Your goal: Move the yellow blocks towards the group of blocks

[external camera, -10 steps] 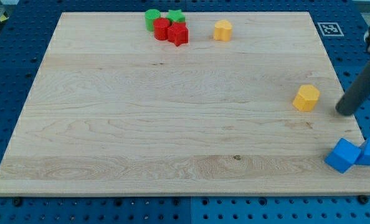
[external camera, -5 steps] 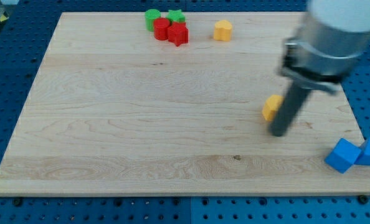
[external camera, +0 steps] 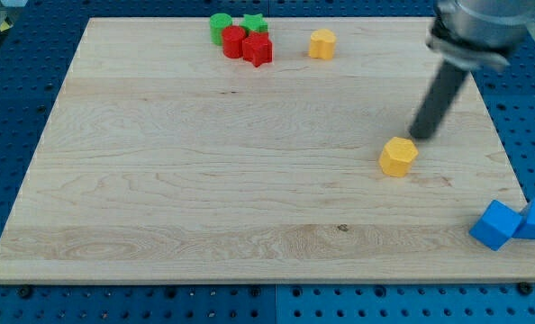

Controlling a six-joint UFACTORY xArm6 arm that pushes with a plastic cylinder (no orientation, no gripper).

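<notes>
While my tip (external camera: 423, 137) sits just up and right of one yellow block (external camera: 398, 157), not touching, the other yellow block (external camera: 321, 43) waits beside the red and green group (external camera: 242, 38) at the desk's (external camera: 204, 198) top; the end effector shows.

Dark rod slanting down from the view's top right, my tip (external camera: 421, 136) on the board
</notes>
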